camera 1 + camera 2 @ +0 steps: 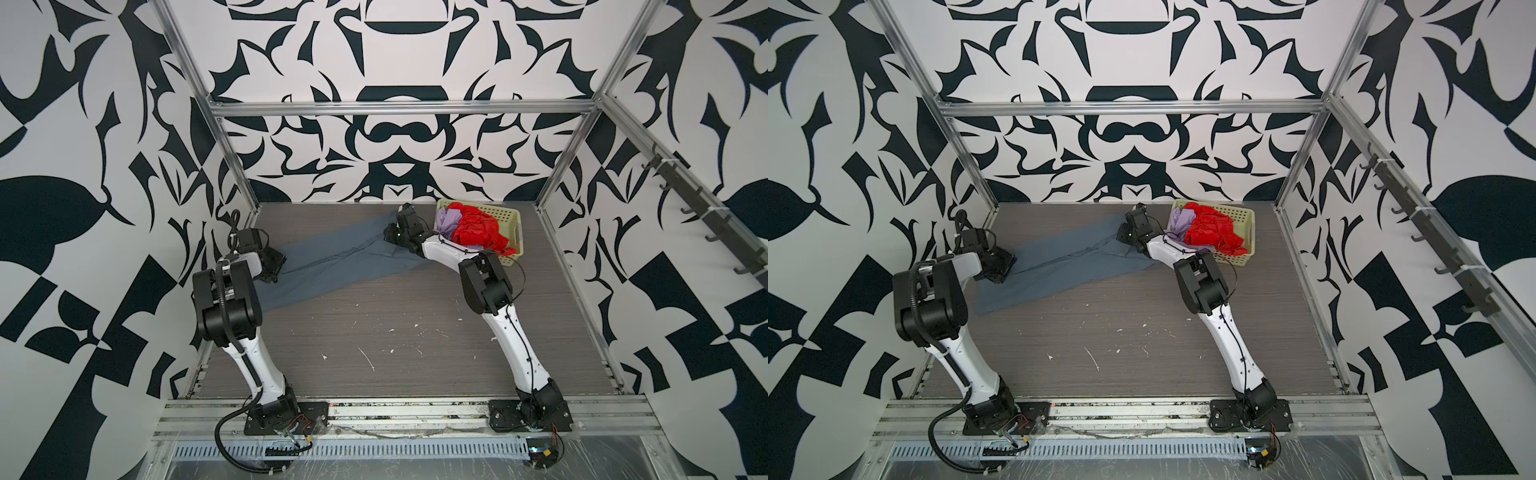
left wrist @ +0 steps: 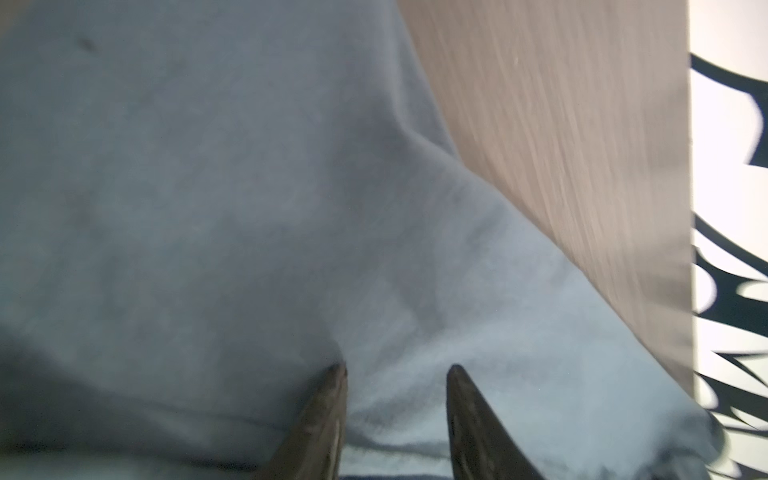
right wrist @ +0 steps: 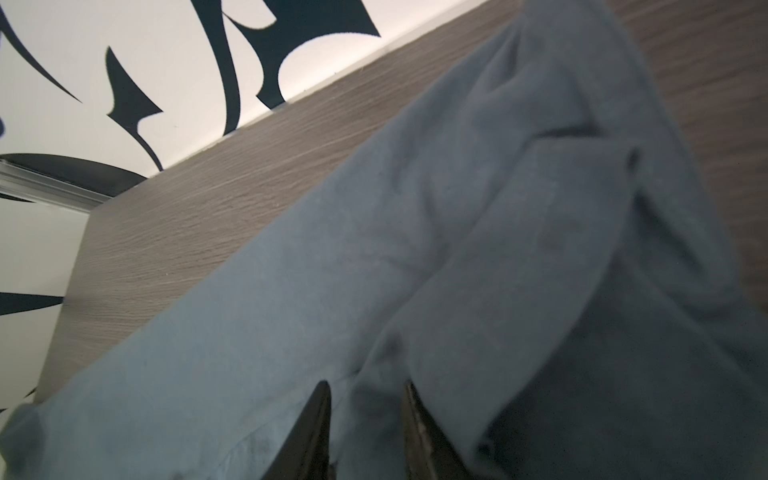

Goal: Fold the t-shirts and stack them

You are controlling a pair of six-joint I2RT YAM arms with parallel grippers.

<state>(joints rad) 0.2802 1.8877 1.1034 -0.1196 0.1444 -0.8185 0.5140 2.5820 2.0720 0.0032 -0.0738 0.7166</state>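
Both top views are evenly bright; wrist views show the slate blue-grey cloth t-shirt blurred and dim.

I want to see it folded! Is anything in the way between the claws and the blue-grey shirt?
Nothing visible is. The left claw and the right claw are each part open over the blue-grey shirt, which lies stretched between them across the table.
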